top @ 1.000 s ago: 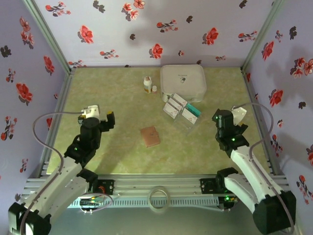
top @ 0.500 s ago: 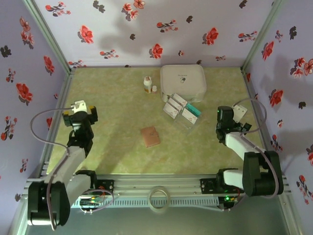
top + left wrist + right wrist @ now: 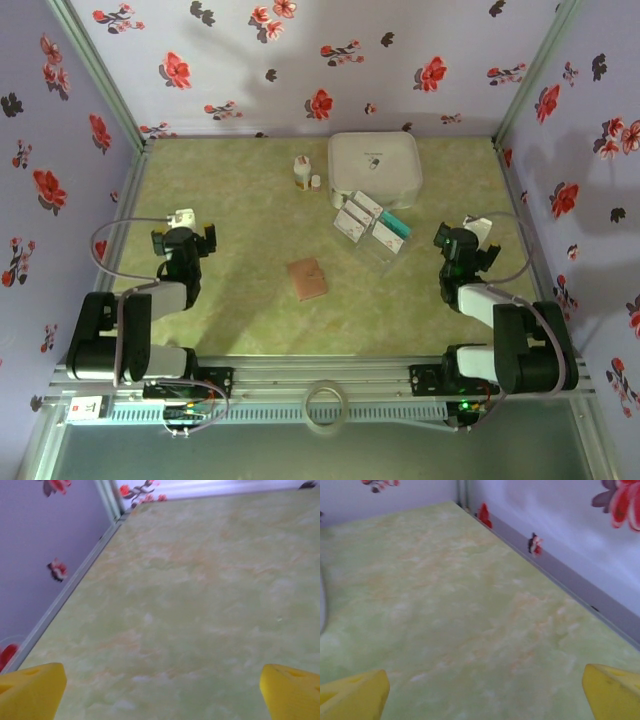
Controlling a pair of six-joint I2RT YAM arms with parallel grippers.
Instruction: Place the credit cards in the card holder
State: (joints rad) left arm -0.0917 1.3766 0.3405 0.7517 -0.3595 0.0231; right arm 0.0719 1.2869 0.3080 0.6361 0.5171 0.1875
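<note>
several white and teal credit cards (image 3: 371,223), overlapping.

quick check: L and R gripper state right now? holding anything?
Left gripper: open, holding nothing.
Right gripper: open, holding nothing.

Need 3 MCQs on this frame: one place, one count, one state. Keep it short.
1. The brown card holder lies:
A) alone, apart from the credit cards
B) under the cards
C) in a gripper

2. Small bottles left of the white box:
A) one
B) two
C) four

3. Left gripper and right gripper:
A) both shut
B) one shut
C) both open, empty

Answers:
1A, bare surface shows all round the holder.
2B, a taller and a shorter one stand together.
3C, in each wrist view the jaws stand wide apart with nothing between.
</note>
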